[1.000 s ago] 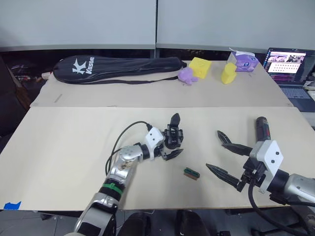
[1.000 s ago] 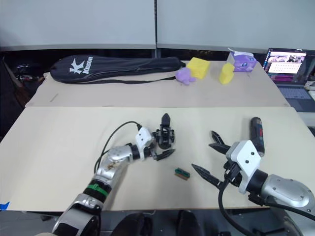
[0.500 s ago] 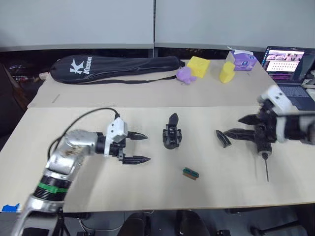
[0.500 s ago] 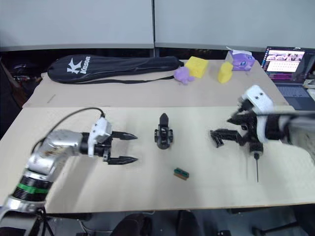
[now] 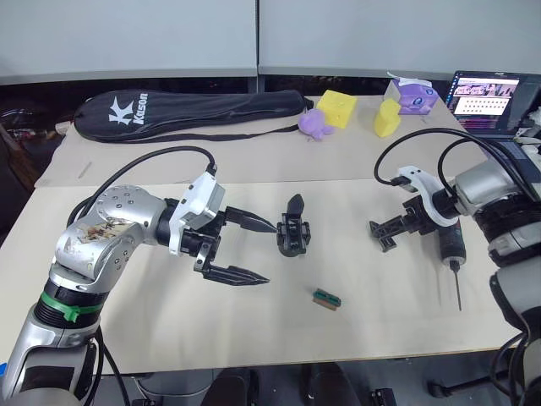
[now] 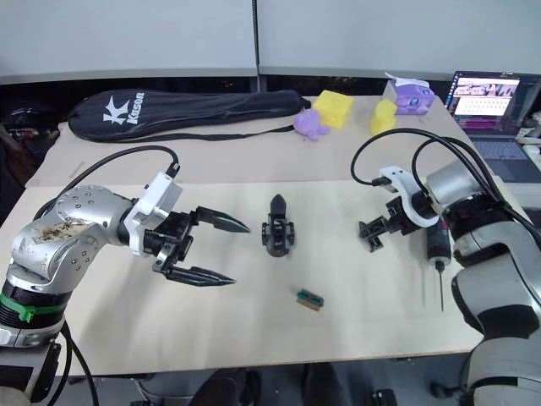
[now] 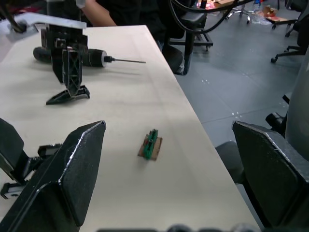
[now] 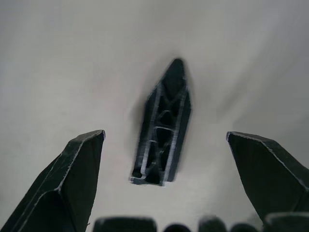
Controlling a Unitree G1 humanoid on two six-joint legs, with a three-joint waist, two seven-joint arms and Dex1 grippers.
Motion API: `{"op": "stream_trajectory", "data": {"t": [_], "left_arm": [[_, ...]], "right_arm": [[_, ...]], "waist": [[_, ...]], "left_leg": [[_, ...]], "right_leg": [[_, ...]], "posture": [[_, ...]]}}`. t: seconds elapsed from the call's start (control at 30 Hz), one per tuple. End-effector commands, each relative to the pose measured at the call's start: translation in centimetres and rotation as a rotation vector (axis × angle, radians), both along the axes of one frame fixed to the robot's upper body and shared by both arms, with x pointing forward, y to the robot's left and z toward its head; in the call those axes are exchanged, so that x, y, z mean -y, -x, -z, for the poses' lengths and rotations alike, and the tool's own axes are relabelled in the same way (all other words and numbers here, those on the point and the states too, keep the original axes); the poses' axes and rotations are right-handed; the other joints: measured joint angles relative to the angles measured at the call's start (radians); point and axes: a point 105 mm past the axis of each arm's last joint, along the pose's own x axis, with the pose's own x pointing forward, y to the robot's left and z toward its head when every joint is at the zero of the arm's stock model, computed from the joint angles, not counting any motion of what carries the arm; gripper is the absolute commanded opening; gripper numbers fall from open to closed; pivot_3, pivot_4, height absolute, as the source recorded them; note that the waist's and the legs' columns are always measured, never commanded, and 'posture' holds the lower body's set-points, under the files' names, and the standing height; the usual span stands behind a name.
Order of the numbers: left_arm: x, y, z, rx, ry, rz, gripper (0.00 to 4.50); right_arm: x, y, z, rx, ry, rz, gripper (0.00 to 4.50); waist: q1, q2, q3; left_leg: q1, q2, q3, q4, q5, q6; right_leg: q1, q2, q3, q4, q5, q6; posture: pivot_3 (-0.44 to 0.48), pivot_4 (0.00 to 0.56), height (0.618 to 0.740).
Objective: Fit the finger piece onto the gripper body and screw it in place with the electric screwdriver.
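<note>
The gripper body (image 5: 293,230) lies mid-table with its one finger pointing away from me. My left gripper (image 5: 258,251) hovers open just to its left, fingertips aimed at it, not touching. The finger piece (image 8: 164,128) lies flat on the table to the right. My right gripper (image 5: 393,228) points down over it, open, with a finger on each side and no contact. The electric screwdriver (image 5: 452,244) lies just right of that gripper, its thin bit (image 5: 457,289) pointing toward the front edge.
A small green-and-brown piece (image 5: 327,298) lies between the gripper body and the front edge. On the rear table are a black racket bag (image 5: 186,110), yellow blocks (image 5: 341,108), a purple toy (image 5: 314,123) and a laptop (image 5: 490,93).
The left gripper let go of the gripper body, backed off left, then closed in again, open. The right gripper swung down over the finger piece. The screwdriver now lies bit-forward.
</note>
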Motion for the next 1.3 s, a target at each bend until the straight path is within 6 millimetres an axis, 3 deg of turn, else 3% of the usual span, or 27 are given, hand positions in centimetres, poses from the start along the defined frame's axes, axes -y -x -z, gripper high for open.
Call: {"op": "stream_trajectory", "data": {"t": [0.03,0.3,0.4,0.53,0.63,0.77,0.97,1.3], "left_arm": [[0.2,0.0,-1.3,0.05,0.03,0.0,4.5],[0.3,-1.5,-1.0,0.046,0.039,-0.064,4.5],[0.1,-2.5,-0.9,0.019,0.064,-0.12,4.5],[-0.2,-3.7,-1.8,-0.105,0.164,-0.232,4.5],[-0.3,-4.0,-2.2,-0.171,0.206,-0.269,4.5],[0.0,-3.8,-2.4,-0.174,0.178,-0.232,4.5],[0.5,-2.1,-1.9,-0.103,0.071,-0.083,4.5],[0.6,-0.3,-1.4,-0.013,-0.014,0.052,4.5]], "right_arm": [[0.0,0.1,-0.3,-0.021,0.01,-0.048,3.41],[-0.8,0.1,-0.2,-0.003,-0.009,-0.123,0.68],[-0.2,-0.1,-1.4,0.104,0.004,-0.187,0.07],[0.5,1.2,-5.2,0.367,-0.019,-0.234,0.07],[-0.3,3.6,-6.3,0.436,-0.091,-0.21,0.07],[-1.8,5.7,-5.1,0.379,-0.23,-0.169,0.07],[-2.2,6.6,-3.3,0.248,-0.296,-0.12,0.07],[-1.7,5.5,-0.6,-0.009,-0.331,-0.013,0.07]], "waist": [[-0.003,0.0,0.0],[-0.004,0.0,0.0],[0.001,0.0,0.0],[0.011,0.001,0.001],[0.016,0.001,0.001],[0.006,0.001,0.001],[0.011,0.001,0.001],[0.014,0.001,0.001]], "left_leg": [[0.0,0.0,0.0,0.0,0.0,0.0],[0.002,0.0,-0.002,0.002,0.003,-0.004],[0.002,-0.001,-0.003,0.003,0.003,-0.005],[0.0,-0.002,-0.005,0.004,0.003,-0.005],[-0.002,-0.001,-0.005,0.005,0.003,-0.005],[0.001,0.0,-0.005,0.006,0.004,-0.006],[0.002,-0.001,-0.004,0.008,0.003,-0.004],[0.001,-0.001,-0.003,0.009,0.002,-0.003]], "right_leg": [[0.0,0.0,0.0,0.0,0.0,0.0],[0.0,0.001,0.0,0.001,0.0,0.0],[0.001,0.001,0.0,0.003,0.0,0.0],[-0.003,-0.002,0.001,0.015,0.0,0.0],[-0.005,-0.001,0.001,0.016,0.0,0.0],[-0.002,0.0,0.003,0.015,0.0,0.0],[-0.001,-0.001,0.005,0.015,0.0,0.0],[-0.002,-0.001,0.005,0.013,0.0,-0.001]], "posture": [[0.0,0.15,0.723],[0.0,0.15,0.723],[0.0,0.15,0.723],[0.0,0.15,0.723],[0.0,0.15,0.723],[0.0,0.15,0.723],[0.0,0.15,0.723],[0.0,0.15,0.723]]}}
